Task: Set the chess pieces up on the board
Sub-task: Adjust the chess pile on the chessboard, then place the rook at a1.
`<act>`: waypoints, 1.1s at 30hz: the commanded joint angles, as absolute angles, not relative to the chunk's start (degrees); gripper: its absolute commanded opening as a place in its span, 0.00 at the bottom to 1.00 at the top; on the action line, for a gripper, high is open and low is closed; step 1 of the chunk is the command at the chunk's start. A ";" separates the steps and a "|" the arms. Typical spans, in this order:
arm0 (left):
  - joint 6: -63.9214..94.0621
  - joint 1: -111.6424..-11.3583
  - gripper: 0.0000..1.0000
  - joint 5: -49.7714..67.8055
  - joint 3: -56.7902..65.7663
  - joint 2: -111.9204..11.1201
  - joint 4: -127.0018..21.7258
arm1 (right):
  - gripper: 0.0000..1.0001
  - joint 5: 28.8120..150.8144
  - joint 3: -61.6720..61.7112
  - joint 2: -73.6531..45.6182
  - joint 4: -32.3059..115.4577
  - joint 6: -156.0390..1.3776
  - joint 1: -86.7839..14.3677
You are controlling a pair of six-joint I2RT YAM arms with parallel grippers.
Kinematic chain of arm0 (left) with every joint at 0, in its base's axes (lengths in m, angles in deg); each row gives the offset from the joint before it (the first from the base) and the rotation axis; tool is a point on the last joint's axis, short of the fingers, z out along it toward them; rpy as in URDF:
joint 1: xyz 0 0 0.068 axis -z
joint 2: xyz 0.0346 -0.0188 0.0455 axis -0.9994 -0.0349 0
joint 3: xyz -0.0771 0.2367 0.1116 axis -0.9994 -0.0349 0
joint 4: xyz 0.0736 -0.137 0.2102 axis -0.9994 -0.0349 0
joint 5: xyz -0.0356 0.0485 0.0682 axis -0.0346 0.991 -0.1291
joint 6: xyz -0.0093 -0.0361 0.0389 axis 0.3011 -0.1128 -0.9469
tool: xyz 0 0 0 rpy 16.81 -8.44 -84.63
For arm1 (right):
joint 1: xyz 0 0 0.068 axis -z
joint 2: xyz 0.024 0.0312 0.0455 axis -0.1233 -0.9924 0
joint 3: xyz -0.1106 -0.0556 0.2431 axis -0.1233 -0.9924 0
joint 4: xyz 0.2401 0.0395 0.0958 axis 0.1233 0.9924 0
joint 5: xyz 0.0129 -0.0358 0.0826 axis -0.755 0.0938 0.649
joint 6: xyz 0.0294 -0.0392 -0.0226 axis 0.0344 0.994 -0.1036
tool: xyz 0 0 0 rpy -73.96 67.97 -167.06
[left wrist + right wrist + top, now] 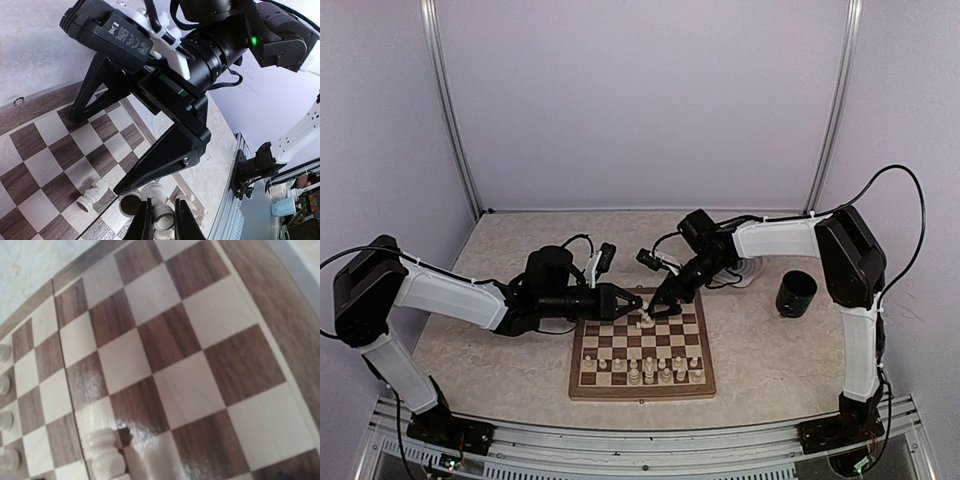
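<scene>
Barely parted, the left gripper (163, 207) pinches a pale chess piece (162, 221) between its fingers, low over the far rows of the chessboard (582, 390). A toppled piece (92, 195) lies on a square just beside it. Directly opposite, the right gripper (97, 154) hangs over the same squares with its two black fingers spread wide. Further out, the other chess pieces (649, 370) stand along the board's near edge, and a black cup (796, 293) sits on the table (760, 350) well right of the board.

A pale chess piece (102, 452) rests on the board (165, 335); other pieces (4, 385) line its near edge.
</scene>
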State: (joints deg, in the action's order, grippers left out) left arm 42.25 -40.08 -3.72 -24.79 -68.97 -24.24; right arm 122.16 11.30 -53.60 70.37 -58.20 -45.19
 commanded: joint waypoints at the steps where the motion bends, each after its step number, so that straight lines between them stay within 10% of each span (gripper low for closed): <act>1: 41.70 -40.25 0.00 -5.10 -24.28 -67.78 -24.10 | 0.99 121.36 9.92 -52.70 69.71 -57.83 -44.74; 14: 38.49 -41.22 0.00 -0.86 -22.71 -65.75 -32.50 | 0.99 118.97 6.66 -46.81 68.74 -53.90 -44.03; 33: 31.98 -27.16 0.00 12.49 -15.42 -49.98 -89.78 | 0.99 115.47 7.45 -40.73 70.63 -48.90 -41.75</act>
